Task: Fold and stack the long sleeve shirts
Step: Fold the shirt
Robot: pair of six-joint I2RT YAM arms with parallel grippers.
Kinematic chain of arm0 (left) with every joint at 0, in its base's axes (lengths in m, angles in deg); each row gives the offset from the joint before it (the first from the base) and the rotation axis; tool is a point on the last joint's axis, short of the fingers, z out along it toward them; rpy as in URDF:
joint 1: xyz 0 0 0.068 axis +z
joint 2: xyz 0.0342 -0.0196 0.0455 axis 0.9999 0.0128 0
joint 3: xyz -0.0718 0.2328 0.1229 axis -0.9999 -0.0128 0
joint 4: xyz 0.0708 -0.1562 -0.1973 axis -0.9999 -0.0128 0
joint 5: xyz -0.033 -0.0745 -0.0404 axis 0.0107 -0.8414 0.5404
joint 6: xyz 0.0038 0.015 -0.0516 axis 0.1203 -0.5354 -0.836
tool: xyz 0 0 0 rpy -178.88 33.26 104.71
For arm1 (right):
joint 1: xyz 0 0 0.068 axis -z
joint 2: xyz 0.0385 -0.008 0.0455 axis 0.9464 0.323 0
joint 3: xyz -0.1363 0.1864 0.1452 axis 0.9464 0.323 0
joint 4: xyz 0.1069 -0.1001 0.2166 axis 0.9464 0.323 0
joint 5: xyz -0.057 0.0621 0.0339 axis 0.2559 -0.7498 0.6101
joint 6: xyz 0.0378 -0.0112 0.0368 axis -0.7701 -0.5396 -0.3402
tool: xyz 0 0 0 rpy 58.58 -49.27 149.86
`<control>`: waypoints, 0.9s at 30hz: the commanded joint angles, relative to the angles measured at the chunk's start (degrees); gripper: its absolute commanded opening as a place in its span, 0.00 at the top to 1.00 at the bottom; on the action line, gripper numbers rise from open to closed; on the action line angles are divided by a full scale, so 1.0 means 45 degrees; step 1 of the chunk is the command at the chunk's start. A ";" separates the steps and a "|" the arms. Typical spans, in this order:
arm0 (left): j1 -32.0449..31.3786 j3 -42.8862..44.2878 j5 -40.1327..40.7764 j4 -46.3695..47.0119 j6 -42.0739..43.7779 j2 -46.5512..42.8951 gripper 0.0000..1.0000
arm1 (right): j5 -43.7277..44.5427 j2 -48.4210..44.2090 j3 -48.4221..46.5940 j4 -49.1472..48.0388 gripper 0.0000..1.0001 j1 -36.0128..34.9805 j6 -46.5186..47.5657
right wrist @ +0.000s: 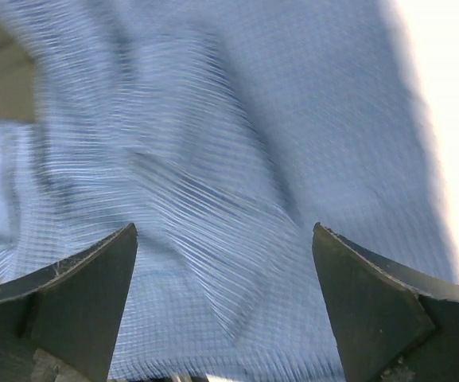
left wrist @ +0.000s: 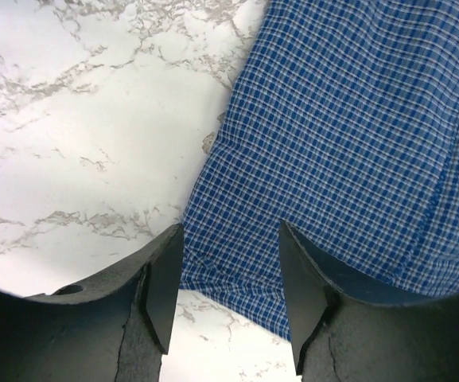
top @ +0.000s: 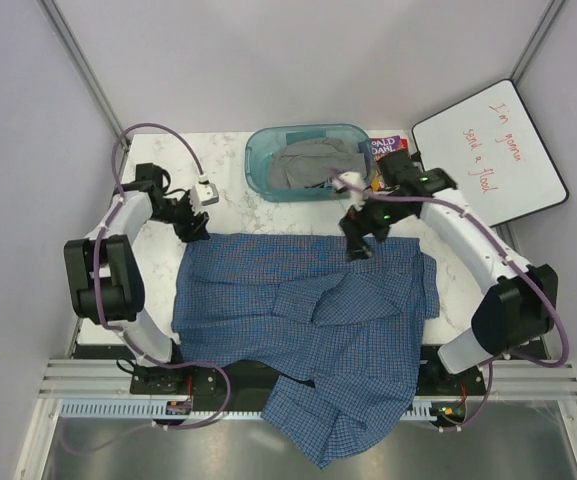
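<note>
Top external view: left gripper point(top: 197, 229) and right gripper point(top: 358, 246) are hovering, fingers spread, over the far edge of the blue checked shirt point(top: 308, 310).

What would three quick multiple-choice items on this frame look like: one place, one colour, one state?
1. Where does the grey garment lie?
A) on the floor
B) in the teal bin
C) over the table's near edge

2. What colour is the writing on the whiteboard?
A) red
B) green
C) black

3. The right gripper above the blue checked shirt is:
A) shut on cloth
B) shut and empty
C) open

Answers:
1. B, the top view shows the grey cloth inside the bin's walls at the far side of the table.
2. A, the handwritten lines are red on white.
3. C, its wrist view shows the jaws wide apart, with the cloth lying free below them.
</note>
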 commanded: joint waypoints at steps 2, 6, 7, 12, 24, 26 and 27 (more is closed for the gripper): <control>-0.1072 0.0787 0.1641 0.0826 -0.2869 0.1415 0.46 | 0.1557 -0.0598 0.0257 0.0836 0.09 0.3342 0.0819; -0.1386 0.0749 0.3050 0.0924 -0.3457 0.2258 0.56 | 0.3707 0.0398 0.1545 -0.0395 0.36 0.4007 0.0389; -0.1386 0.0730 0.3285 0.0944 -0.3613 0.2395 0.58 | 0.3905 0.0864 0.1703 -0.0958 0.38 0.4047 0.0311; -0.1192 0.0066 0.4341 0.1100 -0.3752 0.2377 0.67 | 0.4551 0.2604 0.1589 -0.1843 0.53 0.4028 0.0503; -0.0644 0.1194 0.3486 0.0202 -0.3165 0.1518 0.64 | 0.1623 0.3054 -0.1337 0.2474 0.54 0.5178 0.2343; -0.0644 0.1703 0.3288 0.0163 -0.3458 0.1653 0.60 | 0.1990 0.3600 -0.2934 0.2280 0.54 0.5627 0.2225; -0.0644 0.2228 0.3229 0.0143 -0.3575 0.1770 0.59 | 0.2245 0.4202 -0.3330 0.2008 0.54 0.5687 0.2186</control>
